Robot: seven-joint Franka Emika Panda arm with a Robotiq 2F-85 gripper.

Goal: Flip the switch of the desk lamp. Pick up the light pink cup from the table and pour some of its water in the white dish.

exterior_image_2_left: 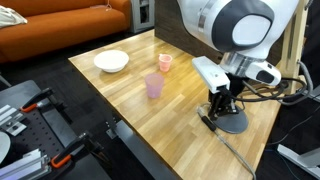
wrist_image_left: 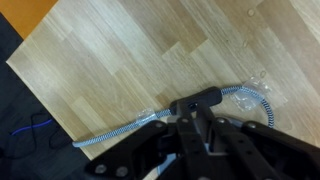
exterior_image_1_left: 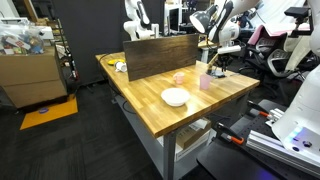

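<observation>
The desk lamp's dark flat base (exterior_image_2_left: 236, 123) stands at the table's near right corner, and its tan arm (exterior_image_2_left: 295, 40) rises at the right edge. My gripper (exterior_image_2_left: 221, 101) points straight down onto the base with its fingers together. In the wrist view the dark fingertips (wrist_image_left: 195, 104) meet over the base, with the lamp's braided cable (wrist_image_left: 108, 131) running past. The light pink cup (exterior_image_2_left: 165, 62) stands upright mid-table, and it shows in both exterior views (exterior_image_1_left: 179, 77). The white dish (exterior_image_2_left: 111, 61) lies in front of it, also seen near the table's front (exterior_image_1_left: 174, 97).
A taller pale pink tumbler (exterior_image_2_left: 154, 86) stands between the cup and my gripper. A dark wooden board (exterior_image_1_left: 160, 55) stands upright along the back of the table (exterior_image_1_left: 150, 90). An orange sofa (exterior_image_2_left: 60, 25) and other robot hardware surround the table.
</observation>
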